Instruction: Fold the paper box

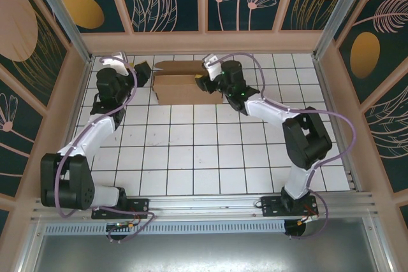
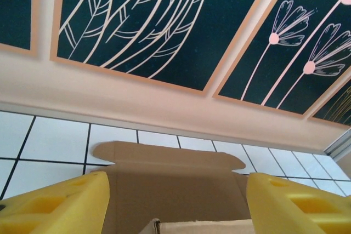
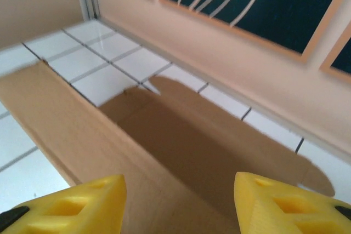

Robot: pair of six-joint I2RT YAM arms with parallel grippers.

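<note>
We find the paper box (image 1: 182, 84) at the far edge of the table (image 1: 191, 151). The left gripper (image 1: 146, 71) sits at its left end, the right gripper (image 1: 205, 82) at its right. Both are spread, grasping nothing.

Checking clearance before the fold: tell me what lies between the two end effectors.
The paper box lies between the left end effector and the right end effector, plain in the top view.

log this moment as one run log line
box: partly folded, far side of table, lid flap open | left claw: open, at box's left end | right claw: open, at box's right end
</note>
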